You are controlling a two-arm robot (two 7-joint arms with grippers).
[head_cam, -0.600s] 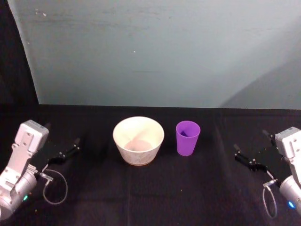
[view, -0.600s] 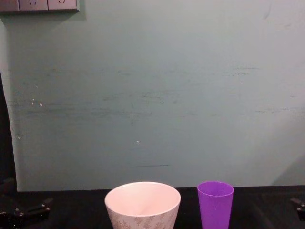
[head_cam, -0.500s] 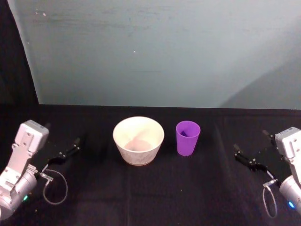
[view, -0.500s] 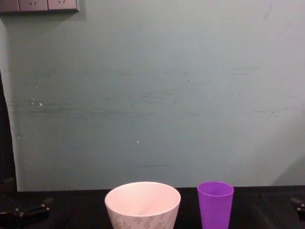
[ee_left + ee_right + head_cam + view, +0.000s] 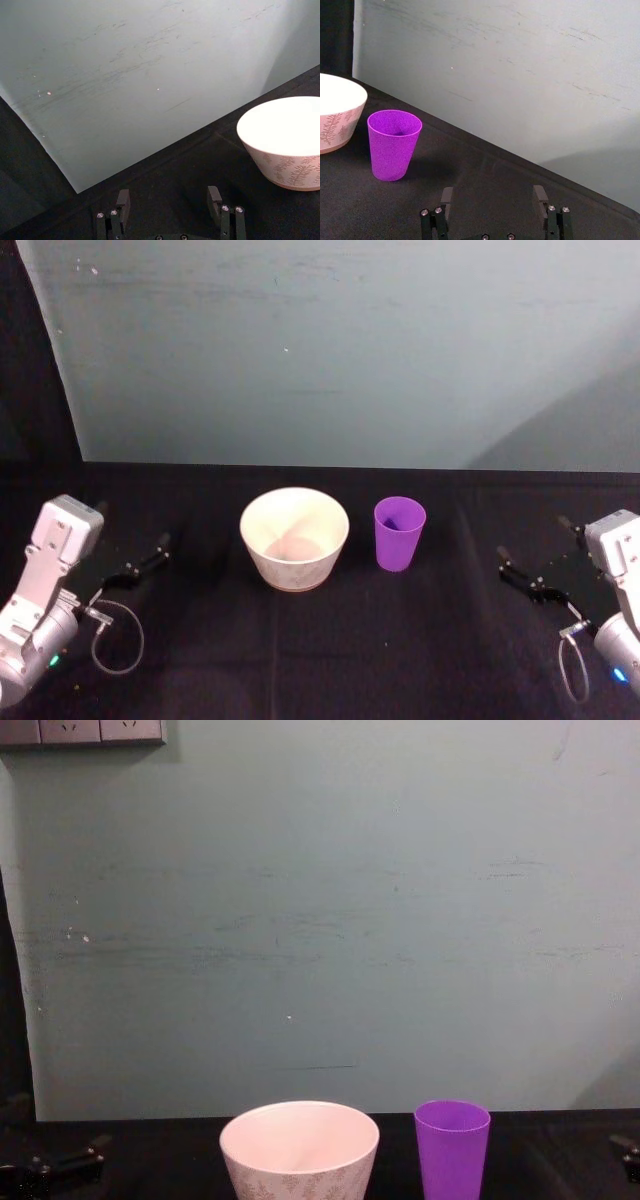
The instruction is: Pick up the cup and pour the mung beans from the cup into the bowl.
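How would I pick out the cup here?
On the black table below the grey-green wall stands a wide cream bowl. The cup stands upright just right of it, not touching. It is small, plain purple and much narrower.

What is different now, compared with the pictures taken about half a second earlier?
Nothing has visibly changed. The cup stands upright on the table just to the right of the bowl, and nothing touches either of them. The left gripper and the right gripper sit open and empty at the two sides, as before.
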